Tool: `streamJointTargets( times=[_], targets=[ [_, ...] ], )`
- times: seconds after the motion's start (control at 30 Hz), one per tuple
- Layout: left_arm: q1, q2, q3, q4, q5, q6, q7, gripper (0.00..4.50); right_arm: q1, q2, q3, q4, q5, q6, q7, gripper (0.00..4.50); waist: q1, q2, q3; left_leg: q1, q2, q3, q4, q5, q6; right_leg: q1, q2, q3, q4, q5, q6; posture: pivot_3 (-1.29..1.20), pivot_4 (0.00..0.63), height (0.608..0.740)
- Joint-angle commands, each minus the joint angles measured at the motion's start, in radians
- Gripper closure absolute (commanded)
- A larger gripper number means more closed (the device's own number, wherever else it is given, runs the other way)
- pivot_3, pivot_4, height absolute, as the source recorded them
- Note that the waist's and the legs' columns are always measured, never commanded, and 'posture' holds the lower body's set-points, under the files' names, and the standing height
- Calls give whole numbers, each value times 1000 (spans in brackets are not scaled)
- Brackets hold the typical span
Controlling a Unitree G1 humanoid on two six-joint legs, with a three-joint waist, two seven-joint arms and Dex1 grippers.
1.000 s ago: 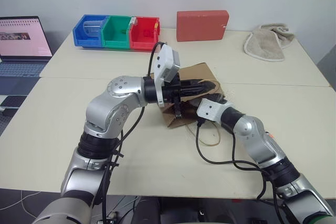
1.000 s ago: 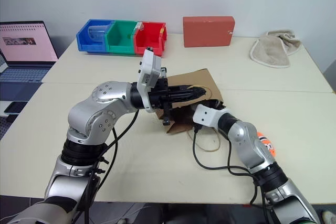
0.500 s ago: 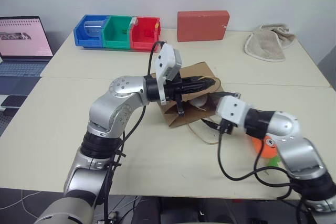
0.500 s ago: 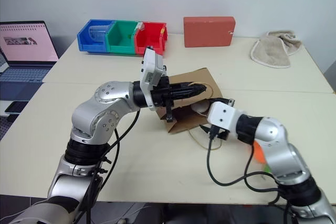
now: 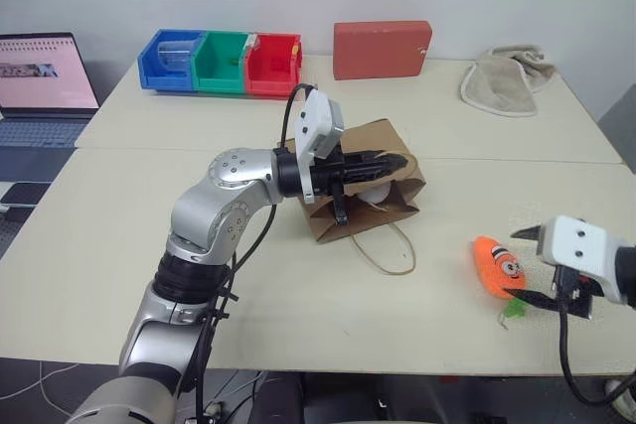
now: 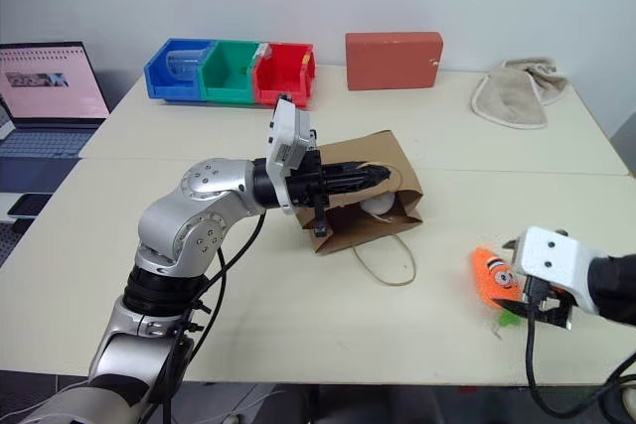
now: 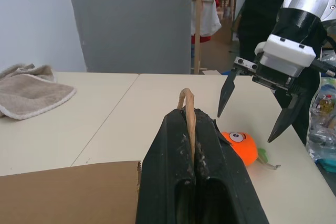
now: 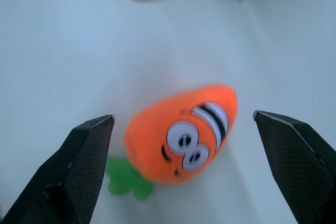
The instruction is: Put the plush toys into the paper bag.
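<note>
The brown paper bag (image 5: 343, 208) lies on its side mid-table, its mouth facing the front edge and slightly right. A white plush toy (image 6: 377, 207) rests just inside that mouth. My left gripper (image 5: 394, 159) is shut on the bag's upper cord handle (image 7: 187, 99), holding the top edge up. The orange carrot plush toy (image 5: 496, 264) lies on the table near the front right, its green leaf toward the edge. My right gripper (image 8: 182, 116) hovers over the carrot (image 8: 181, 140), open wide, one finger on each side and not touching it.
The bag's other handle loop (image 5: 394, 250) lies flat on the table in front of it. Blue, green and red bins (image 5: 221, 60), a red box (image 5: 383, 48) and a beige towel (image 5: 505, 81) line the back. A laptop (image 5: 40, 81) stands at the far left.
My right arm has pulled out of the bag's mouth and swung right and back toward the front edge, ending over the carrot. The left gripper has kept still on the handle.
</note>
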Motion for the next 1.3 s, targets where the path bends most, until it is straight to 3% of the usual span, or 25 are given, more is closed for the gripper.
streamJointTargets(
  times=[0.03, 0.2, 0.27, 0.67, 0.8, 1.0, 1.2, 1.3],
  targets=[
    [-3, -1, 5, -30, 1, -19, -5, 4500, 4, -6, 8, 15, -17, -8, -37, 52, 1, 0, 0, 0, 0, 0, 1, 0, 0, 0, 0, 0, 0, 0, 0, 0, 150, 740],
    [3, 6, 6, -40, 1, -16, -5, 4500, -47, 26, 127, 124, -72, -36, -142, 52, 1, 0, 0, -3, 0, 0, 5, 0, 0, 0, 0, 0, 0, -1, -2, 0, 150, 740],
    [3, 8, 4, -42, 3, -15, -4, 4500, -63, 31, 165, 154, -85, -61, -160, 414, 2, 0, 0, -4, -1, 0, 7, 0, 0, 0, 0, 1, 0, -1, -2, 0, 150, 740],
    [3, 15, 10, -40, 10, -16, -7, 4500, -125, 67, 186, 137, 22, -26, -161, 4487, 1, 0, 0, -4, -1, 0, 8, 0, 0, 0, 0, 1, 0, -1, -1, 0, 150, 740],
    [-5, 12, 14, -34, 5, -13, -7, 4500, -182, 68, 199, 32, 111, 45, -143, 4487, 1, 0, 0, -4, -1, -1, 8, 0, 0, 0, 0, 1, 0, 0, 0, 0, 150, 740],
    [-16, 5, 17, -28, -1, -8, -7, 4500, -364, 129, 373, -109, 189, 158, -201, 4487, 3, 0, 0, -4, 0, -2, 8, 0, 0, 0, 0, 0, 0, 0, 1, 0, 150, 740],
    [-21, 0, 22, -38, -15, 7, -3, 4500, -547, 294, 644, 1, 41, 119, -329, 4487, 2, 0, 0, -5, -1, -2, 8, 0, 0, -1, 0, 0, 0, 0, 1, 0, 150, 740],
    [-26, -1, 37, -48, -40, 30, 5, 4500, -601, 365, 713, 78, -35, 75, -393, 4487, 2, 0, 0, -5, -1, -3, 7, 0, 0, -1, 0, 0, 0, 1, 1, 0, 150, 740]
  ],
)
